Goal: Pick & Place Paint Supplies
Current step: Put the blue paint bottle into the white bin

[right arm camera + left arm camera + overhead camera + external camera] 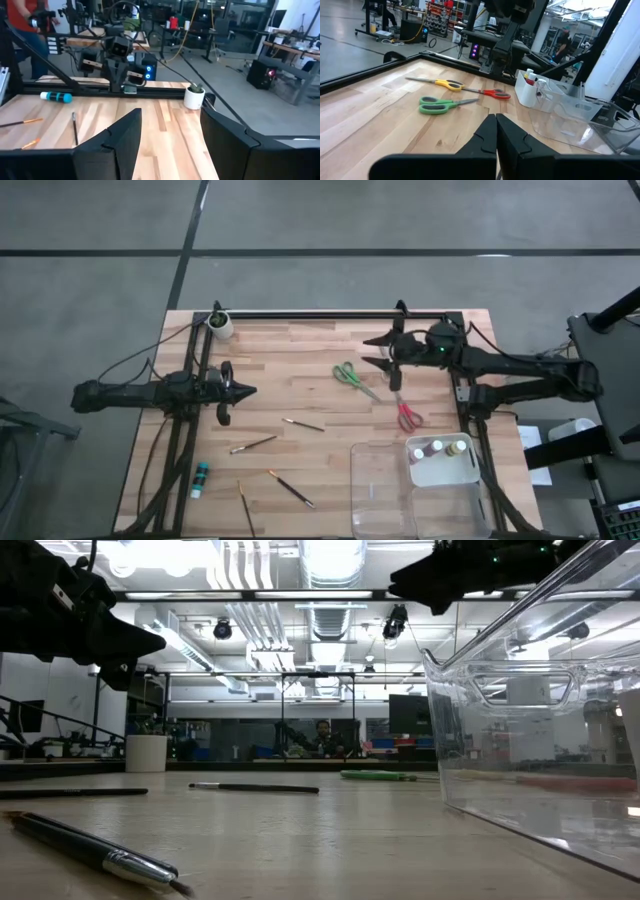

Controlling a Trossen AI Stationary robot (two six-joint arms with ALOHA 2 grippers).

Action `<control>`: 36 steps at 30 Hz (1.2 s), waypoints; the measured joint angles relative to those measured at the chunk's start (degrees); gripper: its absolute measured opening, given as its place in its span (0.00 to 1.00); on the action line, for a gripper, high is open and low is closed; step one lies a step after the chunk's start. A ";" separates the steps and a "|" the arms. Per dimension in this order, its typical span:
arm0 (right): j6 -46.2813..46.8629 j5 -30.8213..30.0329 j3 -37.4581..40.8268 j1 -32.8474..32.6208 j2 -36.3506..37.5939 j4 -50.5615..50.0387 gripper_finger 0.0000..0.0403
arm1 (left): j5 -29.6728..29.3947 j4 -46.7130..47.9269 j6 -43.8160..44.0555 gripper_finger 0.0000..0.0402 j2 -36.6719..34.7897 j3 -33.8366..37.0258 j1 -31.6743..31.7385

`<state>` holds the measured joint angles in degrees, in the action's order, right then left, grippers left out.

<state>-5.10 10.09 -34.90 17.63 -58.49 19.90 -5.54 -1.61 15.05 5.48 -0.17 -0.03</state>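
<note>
Green scissors (351, 376) and red scissors (408, 417) lie flat on the table's right half. Yellow scissors (448, 84) show in the left wrist view, beyond the green scissors (438, 105). Several thin brushes (303, 424) (253, 444) (291, 488) lie near the middle. A teal bottle (200, 478) lies on its side at the near left. Small bottles (438, 447) stand in a white bin. My left gripper (243, 390) hangs shut over the table's left half, touching nothing. My right gripper (372, 351) is open in the air, on the far side of the green scissors.
A clear plastic tray (385, 495) sits at the near right edge beside the white bin (445, 470). A small white cup (220, 326) stands at the far left corner. A black rail (330, 314) runs along the far edge. People stand in the room beyond the table.
</note>
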 joint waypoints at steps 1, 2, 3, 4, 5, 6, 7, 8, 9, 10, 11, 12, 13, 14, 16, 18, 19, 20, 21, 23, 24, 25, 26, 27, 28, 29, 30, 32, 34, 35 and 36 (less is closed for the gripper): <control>0.00 -0.01 0.46 0.00 0.48 -0.07 0.50 | 0.00 0.00 0.00 0.00 0.00 -0.01 -0.02; 0.00 -0.05 0.74 0.04 0.86 -0.09 0.50 | 0.00 -0.01 0.00 0.00 0.00 0.01 0.00; 0.02 -0.08 1.01 0.09 1.21 -0.07 0.50 | 0.00 -0.01 0.00 0.00 0.00 -0.01 -0.01; 0.19 -0.09 1.37 0.09 1.61 -0.07 0.50 | 0.00 -0.01 0.00 0.00 0.00 -0.01 0.00; 0.22 -0.06 1.65 0.07 1.97 -0.07 0.50 | 0.00 -0.01 0.00 0.00 0.00 0.00 -0.02; 0.22 -0.05 1.90 0.04 2.23 -0.02 0.50 | 0.00 -0.01 0.00 0.00 0.00 -0.01 0.00; 0.22 -0.05 2.27 0.00 2.45 -0.02 0.50 | 0.00 -0.01 0.00 0.00 0.00 -0.01 -0.02; 0.22 -0.03 2.58 0.00 2.63 -0.14 0.50 | 0.00 -0.01 0.00 0.00 0.00 0.00 -0.01; 0.22 -0.05 2.76 0.00 2.62 -0.15 0.50 | 0.00 -0.01 0.00 0.00 0.00 0.01 -0.02; 0.24 -0.05 2.99 0.02 2.62 -0.04 0.50 | 0.00 -0.01 0.00 0.00 0.00 -0.01 -0.01; 0.24 -0.06 3.20 0.02 2.62 -0.12 0.50 | 0.00 -0.01 0.00 0.00 0.00 -0.01 -0.02; 0.23 -0.06 3.30 0.02 2.50 -0.15 0.50 | 0.00 0.00 0.00 0.00 0.00 0.01 -0.01; 0.22 -0.05 3.31 0.02 2.30 -0.15 0.50 | 0.00 -0.01 0.00 0.00 0.00 -0.01 -0.01; 0.22 -0.05 3.31 0.01 2.07 -0.13 0.50 | 0.00 -0.01 0.00 0.00 0.00 -0.01 -0.01; 0.22 -0.06 3.31 0.02 1.59 -0.13 0.50 | 0.01 -0.01 0.00 0.00 0.00 0.00 -0.02; 0.22 -0.07 3.31 0.02 1.06 -0.11 0.50 | 0.00 -0.01 0.00 0.00 0.00 -0.01 -0.01; 0.22 -0.07 3.31 0.02 0.76 -0.10 0.50 | 0.00 -0.01 0.00 0.00 0.00 -0.01 -0.01; 0.22 -0.07 3.33 0.02 0.41 -0.07 0.50 | 0.00 0.00 0.00 0.00 0.00 0.00 -0.01; 0.22 -0.07 3.31 0.02 0.13 -0.11 0.50 | 0.00 0.01 0.00 0.00 0.00 0.00 -0.01; 0.25 -0.06 3.31 0.02 -0.63 -0.03 0.50 | 0.00 -0.01 0.00 0.00 0.00 -0.01 -0.01; 0.70 0.17 3.31 0.02 -0.97 -0.03 0.50 | 0.00 0.00 0.00 0.00 0.00 -0.01 -0.02; 0.89 0.41 3.32 0.02 -1.35 0.17 0.50 | 0.00 -0.01 0.00 0.00 0.00 0.01 -0.02; 0.90 0.46 3.32 0.02 -1.59 0.44 0.50 | 0.00 -0.01 0.00 0.00 0.00 0.00 -0.01; 0.92 0.51 3.32 0.02 -1.70 0.43 0.50 | 0.01 -0.01 0.00 0.00 0.00 0.00 -0.02; 0.95 0.60 3.33 0.02 -1.76 0.44 0.50 | 0.00 -0.01 0.00 0.00 0.00 0.00 -0.02; 0.99 0.61 3.33 0.02 -1.85 0.50 0.50 | 0.00 -0.01 0.00 0.00 0.00 0.00 -0.02; 1.05 0.63 3.31 0.02 -1.91 0.46 0.50 | 0.00 0.00 0.00 0.00 0.00 -0.01 -0.02; 1.09 0.64 3.31 0.02 -1.91 0.45 0.50 | 0.00 0.00 0.00 0.00 0.00 -0.01 -0.01; 1.09 0.65 3.32 0.02 -1.91 0.49 0.50 | 0.00 -0.01 0.00 0.00 0.00 -0.01 0.00; 1.09 0.65 3.31 0.02 -1.91 0.47 0.50 | 0.00 -0.01 0.00 0.00 0.00 0.01 -0.02; 1.09 0.65 3.31 0.02 -1.91 0.46 0.50 | 0.00 -0.01 0.00 0.00 0.00 -0.01 -0.02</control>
<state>-4.01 10.75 -31.59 17.65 -60.40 20.36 -5.54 -1.63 15.05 5.48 -0.19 -0.05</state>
